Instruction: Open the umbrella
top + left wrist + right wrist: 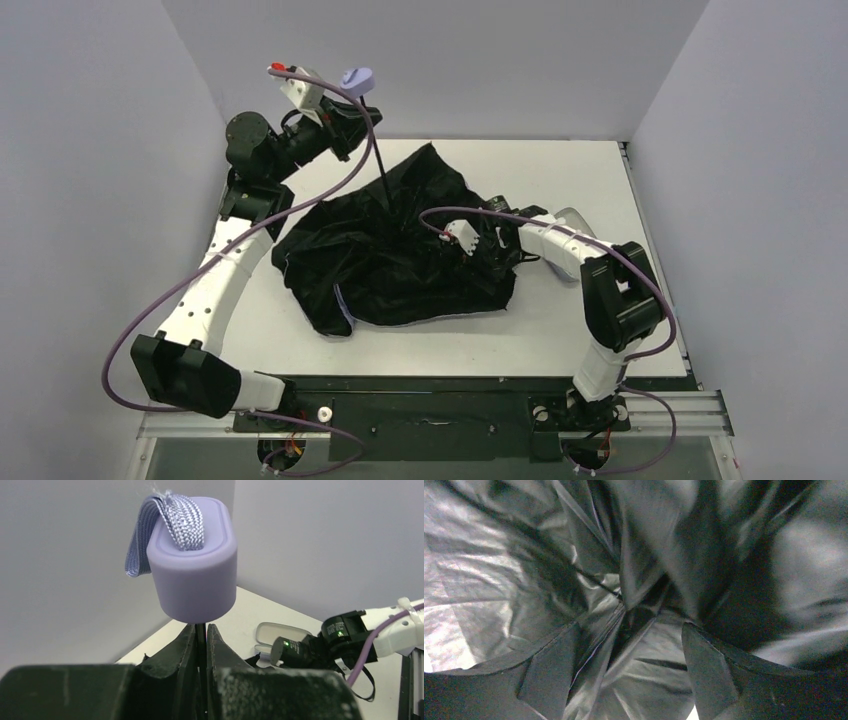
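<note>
The umbrella lies partly spread on the table, its black underside [400, 262] facing up in loose folds. Its thin black shaft [383, 165] rises to the small lilac handle [358, 78]. My left gripper [342, 122] is shut on the shaft just under the handle [195, 575], held high at the back left; the wrist loop [150, 535] hangs off the handle top. My right gripper [492, 248] is low at the canopy's right side. In the right wrist view its fingers [549, 677] stand wide apart, with black fabric [499, 555] bunched between and beyond them.
A pale oval pouch [282, 632] lies on the white table [600, 170] behind the right arm, partly hidden [577, 217]. Grey walls close in the left, back and right. The canopy covers the middle of the table.
</note>
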Action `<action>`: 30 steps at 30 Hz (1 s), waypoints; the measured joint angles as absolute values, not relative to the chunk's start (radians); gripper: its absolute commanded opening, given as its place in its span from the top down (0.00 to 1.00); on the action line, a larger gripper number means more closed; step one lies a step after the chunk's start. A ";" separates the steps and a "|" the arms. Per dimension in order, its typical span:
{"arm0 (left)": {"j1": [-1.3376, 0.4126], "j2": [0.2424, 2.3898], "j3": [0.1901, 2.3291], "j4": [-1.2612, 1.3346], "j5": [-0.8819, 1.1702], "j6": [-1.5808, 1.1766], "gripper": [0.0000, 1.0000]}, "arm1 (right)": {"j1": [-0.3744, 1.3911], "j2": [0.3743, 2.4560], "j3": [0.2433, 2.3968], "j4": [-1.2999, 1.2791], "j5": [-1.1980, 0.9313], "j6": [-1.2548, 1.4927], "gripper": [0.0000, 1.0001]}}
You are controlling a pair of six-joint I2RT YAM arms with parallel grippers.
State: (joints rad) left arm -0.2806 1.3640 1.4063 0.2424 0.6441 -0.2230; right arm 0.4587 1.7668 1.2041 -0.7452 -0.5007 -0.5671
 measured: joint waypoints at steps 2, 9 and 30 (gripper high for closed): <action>-0.262 1.368 1.425 0.247 0.645 -0.232 1.00 | 0.457 1.758 1.171 -0.745 -0.471 -0.596 0.29; -0.293 1.382 1.454 0.300 0.698 -0.275 1.00 | 0.405 1.629 1.129 -0.741 -0.550 -0.611 0.35; -0.441 1.437 1.419 0.285 0.637 -0.251 1.00 | 0.570 1.531 1.213 0.180 -0.545 0.124 0.37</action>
